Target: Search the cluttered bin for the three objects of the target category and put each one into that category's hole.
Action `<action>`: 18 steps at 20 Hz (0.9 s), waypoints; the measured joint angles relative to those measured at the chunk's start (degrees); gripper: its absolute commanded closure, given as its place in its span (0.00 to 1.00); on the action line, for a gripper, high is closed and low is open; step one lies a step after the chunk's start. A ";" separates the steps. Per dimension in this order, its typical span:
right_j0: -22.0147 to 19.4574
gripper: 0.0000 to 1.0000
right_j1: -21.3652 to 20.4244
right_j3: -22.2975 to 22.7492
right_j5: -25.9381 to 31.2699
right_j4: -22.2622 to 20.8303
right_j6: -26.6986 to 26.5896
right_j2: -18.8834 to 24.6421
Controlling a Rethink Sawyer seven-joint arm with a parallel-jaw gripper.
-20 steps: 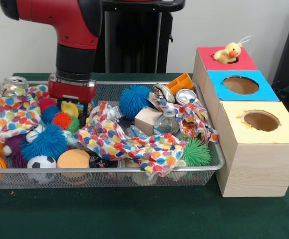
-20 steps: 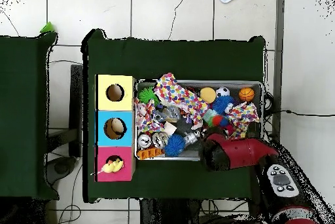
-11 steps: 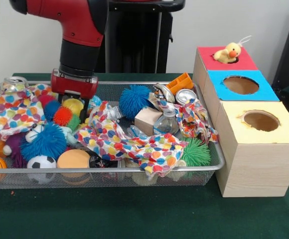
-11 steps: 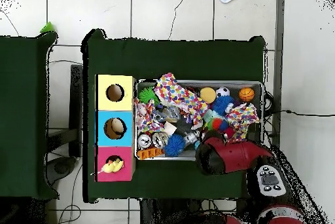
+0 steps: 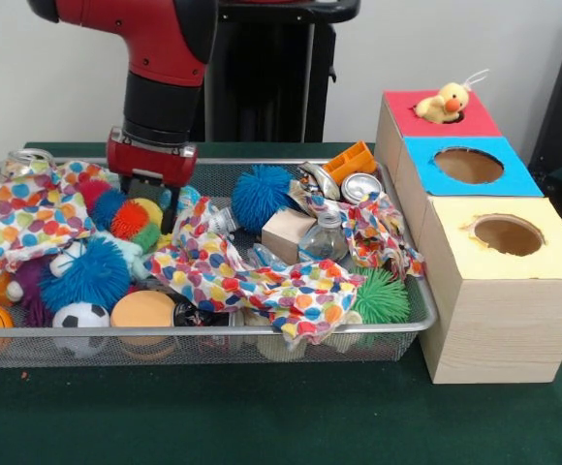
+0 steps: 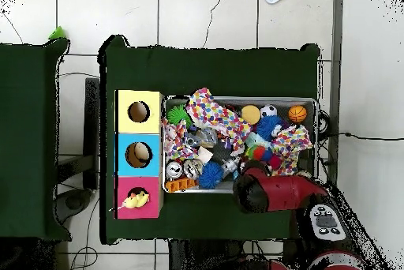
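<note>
My jaws (image 5: pixel 151 190) hang low over the bin (image 5: pixel 262 332), and I cannot tell if they are open or shut, because the fuzzy rainbow ball (image 5: pixel 132 219) sits right under them and hides the tips. I think that ball is the thing I want. It is touching me or almost touching, a bit nearer the front of the bin than my jaws. It is round, so it has no long side to line up with. A little past it I count two blue spiky balls (image 5: pixel 85 276), one green spiky ball (image 5: pixel 382 294) and three smooth balls (image 5: pixel 143 310). Far off to one side are three holes: yellow (image 5: pixel 507 234), blue (image 5: pixel 468 165) and red, with one toy duck (image 5: pixel 443 103) sitting in the red one.
</note>
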 measured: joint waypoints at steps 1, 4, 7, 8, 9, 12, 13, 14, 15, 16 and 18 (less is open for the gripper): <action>0.11 0.00 0.00 0.23 -0.09 0.90 0.00 0.00; 0.68 0.00 0.01 0.92 -1.07 3.78 0.00 -0.01; 1.24 0.00 0.12 1.29 -2.08 5.31 0.00 -0.09; 1.76 0.00 0.25 1.62 -2.65 6.26 0.00 -0.18; 2.29 0.00 0.38 1.94 -3.23 7.21 0.00 -0.26; 4.02 0.00 1.02 2.55 -4.14 9.31 0.00 -0.88; 4.37 0.00 1.16 2.63 -4.25 9.70 0.00 -1.01; 4.73 0.00 1.30 2.71 -4.36 10.10 0.00 -1.15; 5.60 0.00 1.60 2.86 -4.43 10.97 0.00 -1.45; 6.10 0.00 1.75 2.95 -4.41 11.50 0.00 -1.60; 7.79 0.00 2.14 3.13 -4.44 13.18 0.00 -2.06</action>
